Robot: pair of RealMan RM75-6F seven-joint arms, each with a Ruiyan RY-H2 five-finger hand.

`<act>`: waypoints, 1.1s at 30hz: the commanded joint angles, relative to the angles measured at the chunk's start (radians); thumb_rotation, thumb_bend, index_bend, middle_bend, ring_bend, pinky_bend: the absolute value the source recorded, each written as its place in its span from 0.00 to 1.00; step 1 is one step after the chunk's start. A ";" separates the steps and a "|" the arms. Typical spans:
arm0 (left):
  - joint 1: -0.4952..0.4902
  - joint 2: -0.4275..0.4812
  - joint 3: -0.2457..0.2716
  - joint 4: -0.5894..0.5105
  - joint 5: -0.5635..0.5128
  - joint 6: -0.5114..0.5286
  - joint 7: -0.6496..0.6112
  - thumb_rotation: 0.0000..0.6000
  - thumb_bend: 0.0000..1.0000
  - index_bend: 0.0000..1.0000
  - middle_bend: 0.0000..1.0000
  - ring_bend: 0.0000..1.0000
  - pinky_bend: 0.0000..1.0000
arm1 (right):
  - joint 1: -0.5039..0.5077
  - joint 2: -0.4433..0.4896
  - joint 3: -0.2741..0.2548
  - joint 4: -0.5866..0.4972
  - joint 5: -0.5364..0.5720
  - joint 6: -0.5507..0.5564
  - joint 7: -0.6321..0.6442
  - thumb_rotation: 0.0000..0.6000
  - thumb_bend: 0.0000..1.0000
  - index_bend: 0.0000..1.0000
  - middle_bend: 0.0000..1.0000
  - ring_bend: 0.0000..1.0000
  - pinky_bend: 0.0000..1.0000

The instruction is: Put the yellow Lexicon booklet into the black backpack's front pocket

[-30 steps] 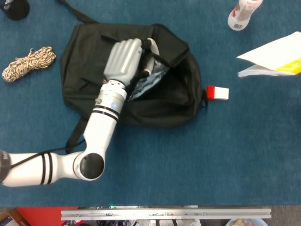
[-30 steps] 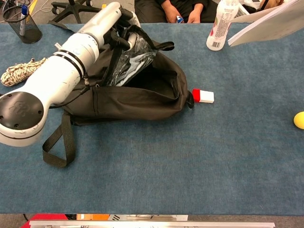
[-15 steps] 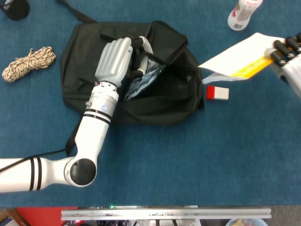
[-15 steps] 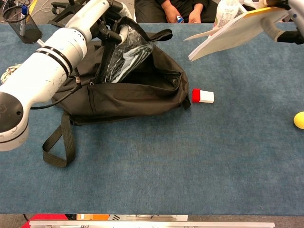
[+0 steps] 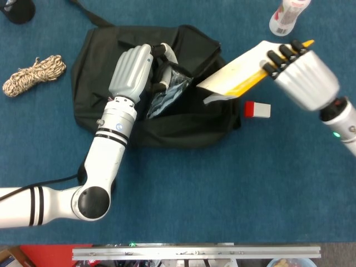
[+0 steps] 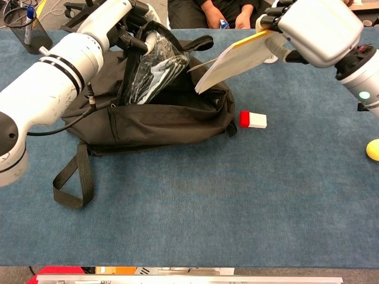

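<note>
Booklet held tilted over the open backpack.

Right hand (image 5: 303,75) gripping the yellow Lexicon booklet (image 5: 239,76) at its upper end, fingers wrapped over the edge, lower corner dipping toward the black backpack (image 6: 172,118). Left hand (image 5: 132,72) clutching the bag's upper edge, fingers curled around it, holding the pocket mouth agape. Red-and-white block (image 5: 257,109) just right of the bag; rope coil (image 5: 33,74) well left.
</note>
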 commanded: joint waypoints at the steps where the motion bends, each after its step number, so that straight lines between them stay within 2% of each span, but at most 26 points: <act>1: 0.002 0.007 -0.002 -0.013 -0.003 -0.003 -0.005 1.00 0.54 0.55 0.65 0.65 0.79 | 0.022 -0.024 -0.005 0.024 -0.006 -0.018 -0.016 1.00 0.39 0.82 0.74 0.57 0.56; 12: -0.024 0.001 -0.012 -0.083 -0.018 0.008 0.016 1.00 0.54 0.55 0.65 0.65 0.79 | 0.084 -0.090 -0.015 0.131 -0.011 -0.032 -0.015 1.00 0.40 0.82 0.74 0.57 0.56; 24: -0.043 0.012 -0.041 -0.082 -0.083 0.007 0.017 1.00 0.53 0.54 0.65 0.65 0.79 | 0.132 -0.180 -0.068 0.252 -0.035 -0.052 -0.006 1.00 0.40 0.82 0.75 0.58 0.56; 33: -0.059 0.023 -0.052 -0.094 -0.113 0.011 0.021 1.00 0.53 0.54 0.65 0.65 0.79 | 0.183 -0.261 -0.071 0.311 -0.024 -0.073 -0.020 1.00 0.40 0.82 0.75 0.58 0.56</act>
